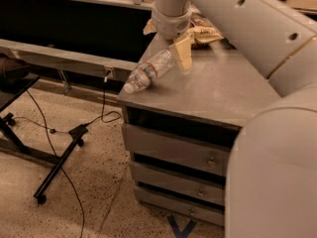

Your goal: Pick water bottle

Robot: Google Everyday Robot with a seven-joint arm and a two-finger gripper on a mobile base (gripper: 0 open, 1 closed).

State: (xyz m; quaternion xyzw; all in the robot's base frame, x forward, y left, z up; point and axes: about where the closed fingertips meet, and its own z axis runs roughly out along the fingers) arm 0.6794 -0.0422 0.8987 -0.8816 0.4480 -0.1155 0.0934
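The water bottle (148,71) is a clear ribbed bottle with a white cap and a blue-and-red label band. It lies on its side near the left front corner of the grey cabinet top (223,90), cap pointing toward the edge. My gripper (182,56) hangs from the wrist just above the cabinet top, right beside the bottle's base end, on its right. The gripper holds nothing that I can see.
Crinkled snack bags (205,32) lie at the back of the cabinet top behind the gripper. The cabinet has several drawers (173,150). My arm (267,29) fills the right side. A black stand (57,165) and cables lie on the floor at left.
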